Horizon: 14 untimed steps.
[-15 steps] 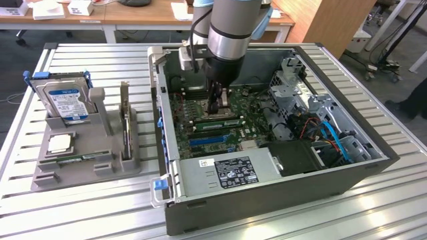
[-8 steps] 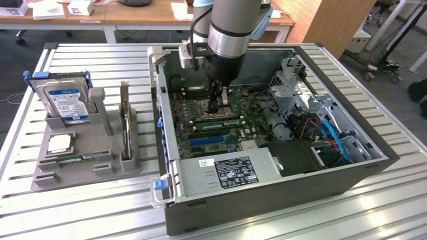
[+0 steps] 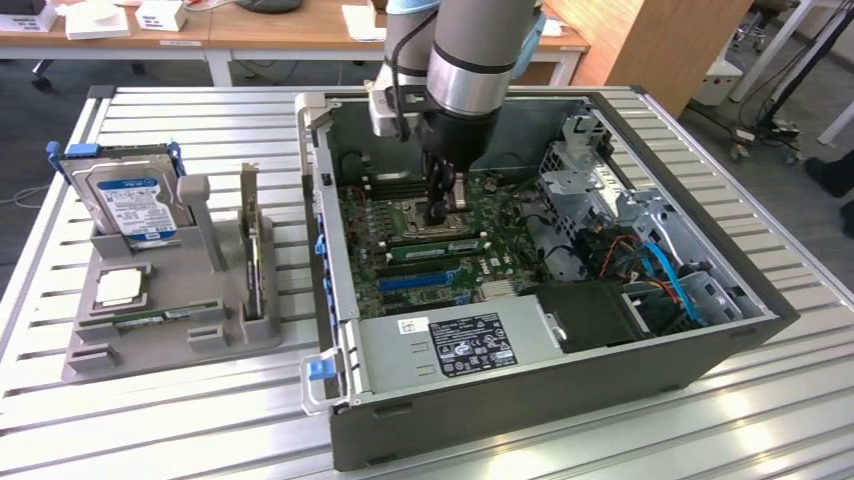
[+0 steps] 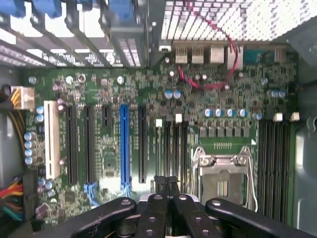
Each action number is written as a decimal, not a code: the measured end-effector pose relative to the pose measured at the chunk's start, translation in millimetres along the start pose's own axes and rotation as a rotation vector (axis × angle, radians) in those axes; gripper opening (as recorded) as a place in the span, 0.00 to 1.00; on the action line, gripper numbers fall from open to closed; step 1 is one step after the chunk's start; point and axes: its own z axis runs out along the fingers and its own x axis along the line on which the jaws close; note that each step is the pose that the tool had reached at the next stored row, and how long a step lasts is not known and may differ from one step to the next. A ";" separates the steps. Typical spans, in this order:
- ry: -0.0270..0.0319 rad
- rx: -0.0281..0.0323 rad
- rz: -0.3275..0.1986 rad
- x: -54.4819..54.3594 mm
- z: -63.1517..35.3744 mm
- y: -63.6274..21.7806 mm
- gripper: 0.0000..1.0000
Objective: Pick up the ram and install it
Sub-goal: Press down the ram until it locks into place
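Note:
My gripper [image 3: 447, 208] reaches down into the open computer case [image 3: 350, 300], low over the motherboard [image 4: 109, 94]. Its two black fingertips [image 4: 159, 181] are pressed together, shut, with nothing showing between them. They hover at the black memory slots [image 4: 171, 148] beside the empty processor socket [image 4: 223, 178]. In the exterior view a long thin green stick, apparently the ram [image 3: 434, 243], sits across those slots just in front of the fingertips. Whether the fingertips touch it I cannot tell.
A grey parts holder [image 3: 134, 350] stands on the slatted table at the exterior view's left, carrying a hard drive [image 3: 131, 205], an upright dark card [image 3: 250, 240], a processor [image 3: 118, 288] and a thin green stick [image 3: 160, 316]. The power supply [image 3: 454, 345] and drive cage [image 3: 587, 180] crowd the case.

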 end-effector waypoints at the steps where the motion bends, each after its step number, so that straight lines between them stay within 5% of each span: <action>1: 0.0000 0.0000 0.000 -0.1 -0.1 -2.9 0.10; 9: -0.0001 0.0000 0.000 -0.5 -0.3 -21.7 0.10; 14: -0.0002 0.0000 0.000 -0.6 -0.4 -25.8 0.10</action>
